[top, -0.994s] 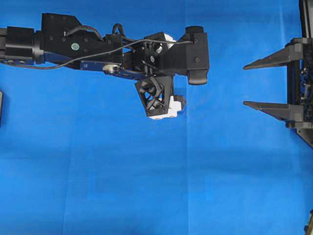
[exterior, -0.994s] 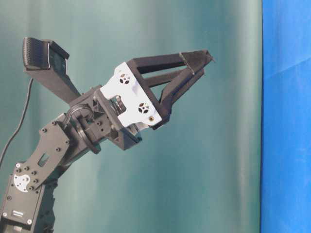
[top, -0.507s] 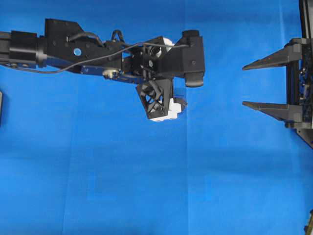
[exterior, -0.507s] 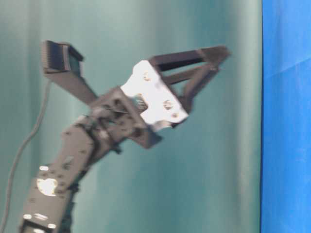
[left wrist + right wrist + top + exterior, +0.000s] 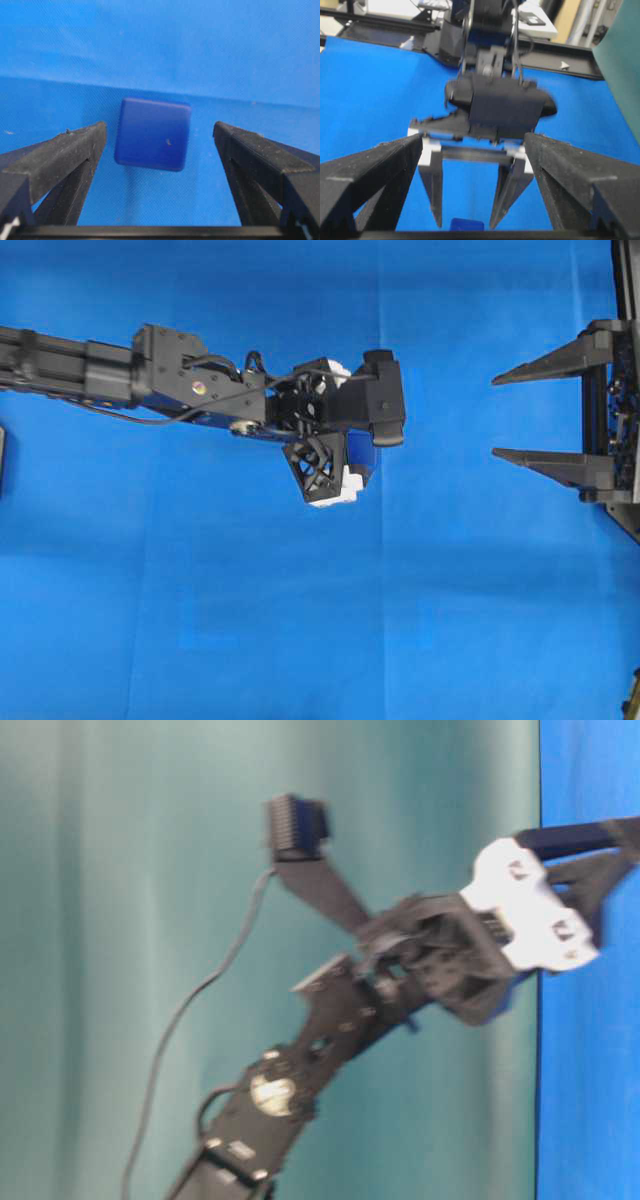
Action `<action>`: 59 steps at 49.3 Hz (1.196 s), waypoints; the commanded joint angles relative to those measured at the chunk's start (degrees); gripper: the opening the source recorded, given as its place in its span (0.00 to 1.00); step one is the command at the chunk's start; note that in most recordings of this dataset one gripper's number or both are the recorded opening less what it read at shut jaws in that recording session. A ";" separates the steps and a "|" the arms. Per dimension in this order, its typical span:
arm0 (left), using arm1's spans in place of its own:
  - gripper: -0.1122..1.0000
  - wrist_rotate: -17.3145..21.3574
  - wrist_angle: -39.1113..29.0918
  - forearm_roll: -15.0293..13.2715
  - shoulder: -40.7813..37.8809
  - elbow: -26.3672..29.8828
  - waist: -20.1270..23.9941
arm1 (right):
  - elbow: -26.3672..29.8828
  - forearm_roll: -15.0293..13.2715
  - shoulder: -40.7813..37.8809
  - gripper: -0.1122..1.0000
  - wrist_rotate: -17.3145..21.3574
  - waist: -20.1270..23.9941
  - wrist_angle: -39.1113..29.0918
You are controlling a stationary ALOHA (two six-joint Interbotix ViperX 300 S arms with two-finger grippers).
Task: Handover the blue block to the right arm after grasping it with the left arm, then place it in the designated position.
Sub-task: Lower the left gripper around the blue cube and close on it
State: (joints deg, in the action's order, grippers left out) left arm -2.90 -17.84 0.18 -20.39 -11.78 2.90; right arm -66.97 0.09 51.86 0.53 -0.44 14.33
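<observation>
While the left arm (image 5: 120, 380) is reaching in from the left edge of the counter (image 5: 250, 620), its white-bracketed left hand (image 5: 160, 145) is pointing down with its fingers (image 5: 65, 155) standing wide apart on either side of the blue block (image 5: 152, 133), touching neither face. That dark-blue cube is sitting on the bright blue cloth (image 5: 160, 40) near the middle of the counter, toward its far edge in the overhead view, mostly hidden there beneath the wrist. Over at the right edge, the all-black right hand (image 5: 510, 415) is hanging with its pointed fingers (image 5: 535, 362) spread apart, aiming toward the left arm and gripping nothing.
</observation>
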 commanded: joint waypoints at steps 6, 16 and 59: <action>0.92 0.00 2.64 0.09 -1.58 0.26 -0.09 | 1.32 0.26 -0.26 0.96 0.00 -0.09 0.35; 0.92 0.00 4.31 0.09 -4.39 -0.18 -0.09 | 1.32 0.35 -0.53 0.96 0.09 -0.09 0.26; 0.54 0.79 4.04 0.62 -4.31 -0.09 0.44 | 1.14 0.35 -1.49 0.96 0.09 -0.09 0.26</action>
State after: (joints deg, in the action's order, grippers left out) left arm -2.11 -13.80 0.79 -25.93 -12.48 3.16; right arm -66.88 0.26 50.63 0.53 -0.44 14.33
